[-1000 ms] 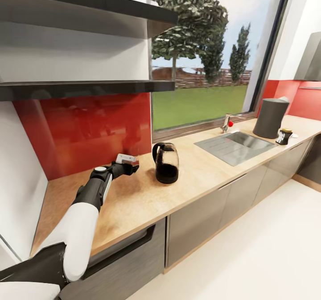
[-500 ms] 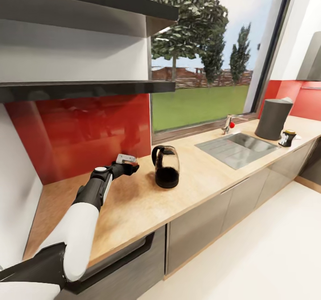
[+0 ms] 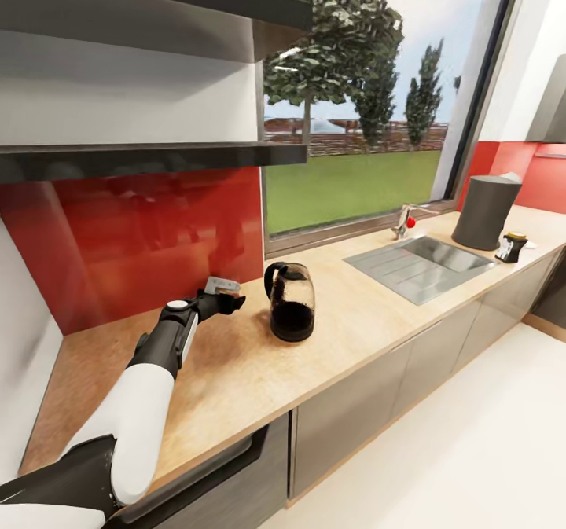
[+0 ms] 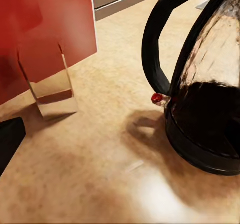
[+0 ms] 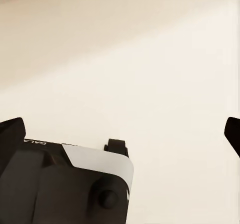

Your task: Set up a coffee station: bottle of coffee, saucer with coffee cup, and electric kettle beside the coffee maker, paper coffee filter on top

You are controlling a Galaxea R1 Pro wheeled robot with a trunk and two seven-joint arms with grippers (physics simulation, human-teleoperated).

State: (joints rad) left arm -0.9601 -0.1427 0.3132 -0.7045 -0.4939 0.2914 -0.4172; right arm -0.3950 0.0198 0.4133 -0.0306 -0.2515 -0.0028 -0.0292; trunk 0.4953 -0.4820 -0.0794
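Observation:
The electric kettle [image 3: 291,303], clear glass with a black handle and base, stands on the kitchen countertop [image 3: 236,372] below the window. My left gripper [image 3: 229,303] hovers just left of its handle, a short gap away, open and holding nothing. In the left wrist view the kettle [image 4: 205,84] looms close, with one dark fingertip [image 4: 10,139] at the edge. Far right on the counter stands the coffee maker [image 3: 485,212], with the bottle of coffee [image 3: 512,247] beside it. The kitchen shelf [image 3: 149,156] hangs above. My right gripper [image 5: 120,131] is open over the floor.
A steel sink [image 3: 424,260] with a faucet [image 3: 403,218] lies between the kettle and the coffee maker. A red backsplash [image 3: 141,246] runs close behind my left gripper. Pale floor [image 3: 472,450] spreads in front of the grey cabinets [image 3: 362,403].
The whole head view has shifted, so the camera moved. The left gripper holds about the same gap from the kettle's handle. Nothing was grasped or released.

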